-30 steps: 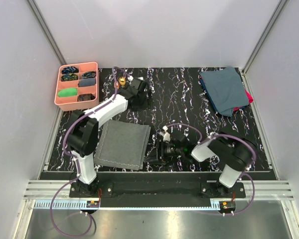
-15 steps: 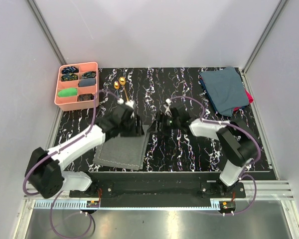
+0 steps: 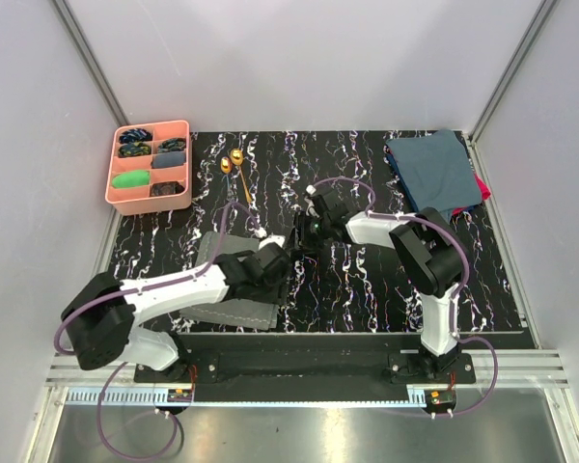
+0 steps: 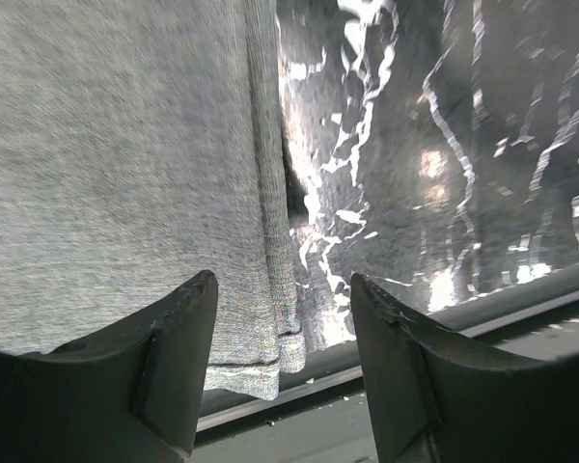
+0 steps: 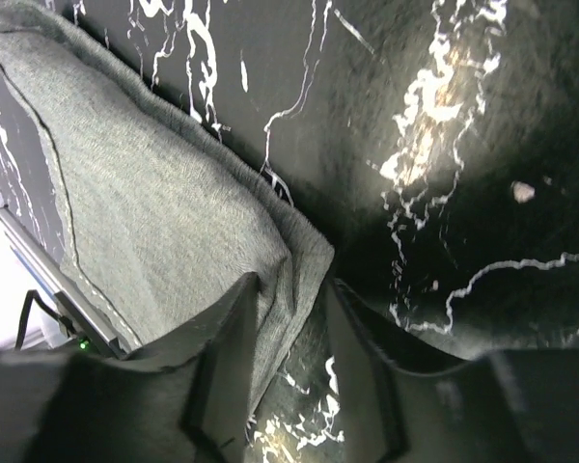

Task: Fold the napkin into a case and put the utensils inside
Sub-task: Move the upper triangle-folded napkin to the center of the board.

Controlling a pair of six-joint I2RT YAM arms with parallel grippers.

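Since the earlier frame, both arms have shifted to the grey square fabric napkin (image 3: 236, 311), which lies folded on the black marbled desk (image 3: 367, 289). The left fingers (image 4: 179, 357) are released and straddle its right edge. The right fingers (image 5: 227, 367) are closing on its far right corner.

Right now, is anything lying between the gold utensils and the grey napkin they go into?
Nothing visible: only bare table lies between the utensils and the napkin. The pink tray sits off left; the left arm lies across the napkin.
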